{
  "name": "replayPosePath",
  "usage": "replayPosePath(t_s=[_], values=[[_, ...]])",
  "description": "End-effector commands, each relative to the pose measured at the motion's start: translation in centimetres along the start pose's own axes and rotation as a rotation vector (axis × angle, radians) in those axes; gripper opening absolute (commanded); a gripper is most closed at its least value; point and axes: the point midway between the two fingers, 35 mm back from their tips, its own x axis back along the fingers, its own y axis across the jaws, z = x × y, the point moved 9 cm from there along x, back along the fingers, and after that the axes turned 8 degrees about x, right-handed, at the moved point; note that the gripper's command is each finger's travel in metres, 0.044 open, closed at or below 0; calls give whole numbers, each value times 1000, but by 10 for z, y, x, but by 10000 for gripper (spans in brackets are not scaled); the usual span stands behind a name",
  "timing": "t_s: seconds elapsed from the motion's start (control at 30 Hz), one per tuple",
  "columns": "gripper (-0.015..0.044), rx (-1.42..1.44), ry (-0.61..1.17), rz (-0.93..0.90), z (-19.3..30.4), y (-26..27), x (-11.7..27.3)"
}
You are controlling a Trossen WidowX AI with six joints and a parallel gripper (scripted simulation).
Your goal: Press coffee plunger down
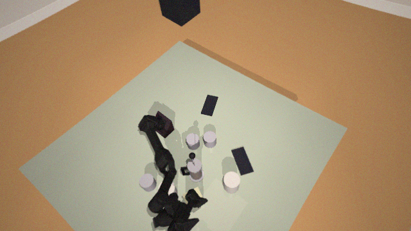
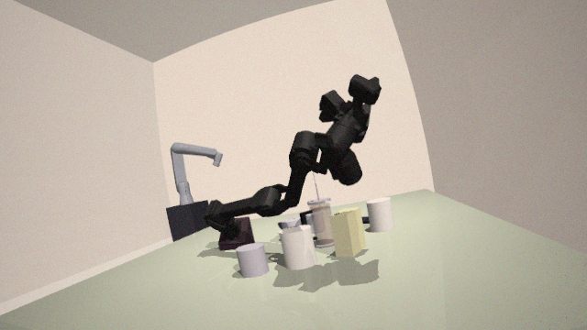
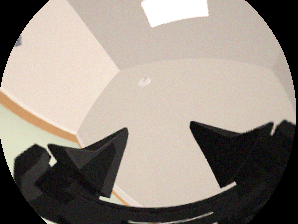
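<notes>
The coffee press (image 1: pixel 194 171) (image 2: pixel 322 226) stands upright on the pale green table, with its black handle (image 1: pixel 184 171) on one side. Its thin plunger rod (image 2: pixel 315 186) stands well above the lid, so the plunger is up. The black knob (image 1: pixel 192 155) shows in the top view; in the exterior view the arm hides it. My gripper (image 1: pixel 203 210) (image 3: pixel 159 128) is open and empty, with its fingers wide apart. It is high above the table, away from the press and touching nothing. The wrist view shows mostly wall and ceiling, and no press.
A yellow box (image 2: pixel 348 233) and a white cylinder (image 2: pixel 299 247) stand near the press. Another white cylinder (image 1: pixel 232 182) (image 2: pixel 380 214) is to its right. Lavender cylinders (image 1: pixel 148 182) (image 1: pixel 192 142) (image 1: pixel 209 139) stand around it. Two dark flat pads (image 1: pixel 209 105) (image 1: pixel 242 161) lie beyond.
</notes>
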Motion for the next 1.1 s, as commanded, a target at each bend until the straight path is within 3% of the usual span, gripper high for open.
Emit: replayPosePath(t_s=[0.0,0.6,1.07], values=[[426,5,1,2,0,-1,1],[440,366,155,164,-44,-74,66],[440,723,292,295,-105,-126,119]])
